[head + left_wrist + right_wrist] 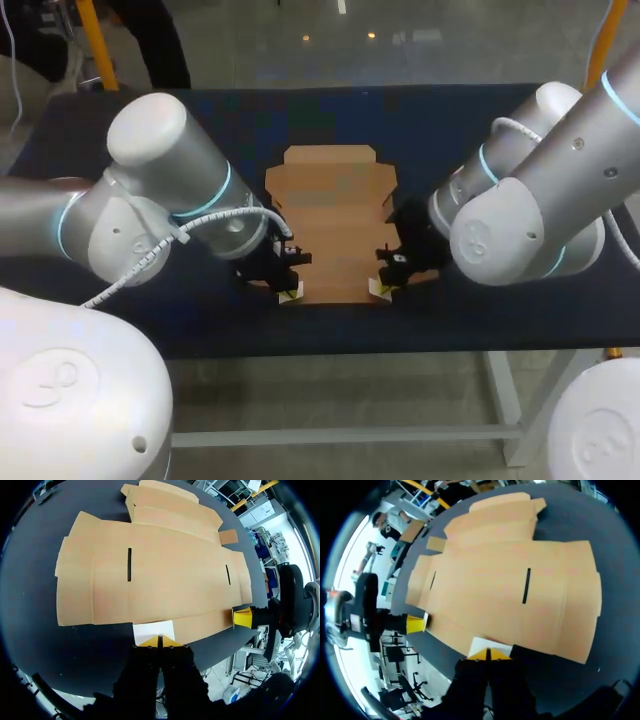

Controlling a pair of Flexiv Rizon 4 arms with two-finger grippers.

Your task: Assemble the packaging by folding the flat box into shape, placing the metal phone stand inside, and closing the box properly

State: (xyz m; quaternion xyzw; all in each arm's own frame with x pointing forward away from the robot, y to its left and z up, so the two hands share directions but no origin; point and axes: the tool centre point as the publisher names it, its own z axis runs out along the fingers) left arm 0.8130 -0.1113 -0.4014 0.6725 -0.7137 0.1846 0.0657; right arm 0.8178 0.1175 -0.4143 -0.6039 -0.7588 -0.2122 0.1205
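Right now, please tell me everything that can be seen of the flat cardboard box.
The flat box is plain brown cardboard, unfolded, lying flat on the dark table. It shows fold lines, two narrow slots and tabbed flaps at its far end. The left gripper and right gripper meet its near edge, one by each near corner.

Matt brown cardboard box [330,225], dark matt tabletop [240,120]

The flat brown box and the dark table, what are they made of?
The flat box looks like thin cardboard: matte tan, with crease lines and cut slots. The table top looks dark blue and matte, maybe a mat or cloth; I cannot tell which.
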